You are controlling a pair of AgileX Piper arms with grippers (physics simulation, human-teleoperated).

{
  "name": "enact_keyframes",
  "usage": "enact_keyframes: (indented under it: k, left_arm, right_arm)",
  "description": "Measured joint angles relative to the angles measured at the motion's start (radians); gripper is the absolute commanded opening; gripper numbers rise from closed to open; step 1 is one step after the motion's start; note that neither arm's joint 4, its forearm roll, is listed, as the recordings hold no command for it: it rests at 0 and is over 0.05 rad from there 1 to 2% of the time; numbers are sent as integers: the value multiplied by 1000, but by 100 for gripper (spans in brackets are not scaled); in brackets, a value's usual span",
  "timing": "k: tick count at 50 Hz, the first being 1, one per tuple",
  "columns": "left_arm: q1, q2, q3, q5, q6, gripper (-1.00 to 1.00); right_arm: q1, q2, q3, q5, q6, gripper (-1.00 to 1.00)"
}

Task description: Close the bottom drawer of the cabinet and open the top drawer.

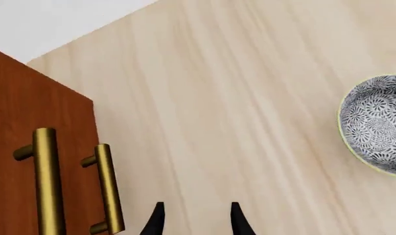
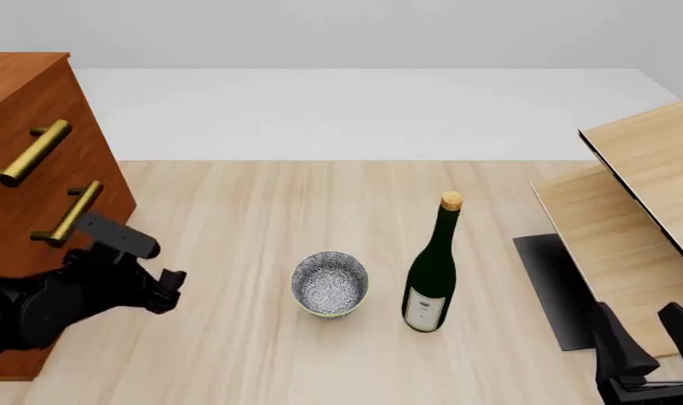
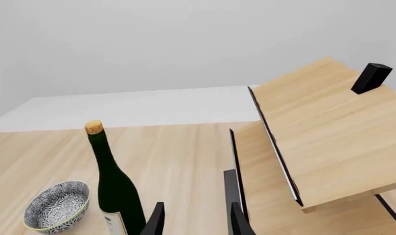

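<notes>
The left gripper [image 2: 166, 291] sits at the lower left of the front view, low down in front of the cabinet [image 2: 26, 93]. Its two black fingers [image 1: 156, 220] stand apart with only bare table [image 2: 251, 211] between them, so it is open and holds nothing. In the left wrist view two brass handles [image 1: 46, 181] show side by side on the red-brown wood, close to the fingertips but not touching them. The cabinet fills the left edge of the front view. Two brass bar handles show on its front there, one higher [image 2: 28, 153] and one lower [image 2: 68, 213]. The upper one belongs to the top drawer [image 2: 31, 110], which looks flush with the front. The bottom drawer is hidden behind the left arm, so I cannot tell if it is in or out. A small patterned bowl [image 2: 330, 283] sits near the middle of the table, well apart from the left gripper. Just beside it, to the right, stands a dark green bottle [image 2: 431, 270] with a cork on top. The right gripper [image 2: 645, 337] is at the lower right corner of the front view, next to the pale wood furniture [image 2: 645, 177]. Its fingers [image 3: 157, 219] are also spread apart and hold nothing.
</notes>
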Motion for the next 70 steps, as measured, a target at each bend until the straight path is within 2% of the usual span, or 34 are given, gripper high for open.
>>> enact_keyframes:
  k: [5,18,28,52,70]
  left_arm:
    - [-22,-6,-14,-2,34,100]
    - [-27,-49,9,-59,232,100]
    - [-31,-83,12,-99,347,100]
    - [-35,-156,0,-172,533,100]
    - [7,-200,31,-287,759,100]
  right_arm:
    - [0,-1,0,1,-1,100]
    - [2,4,1,-4,-1,100]
    - [2,3,0,-4,-1,100]
    - [4,3,-1,-4,0,100]
    - [3,1,-1,-2,1,100]
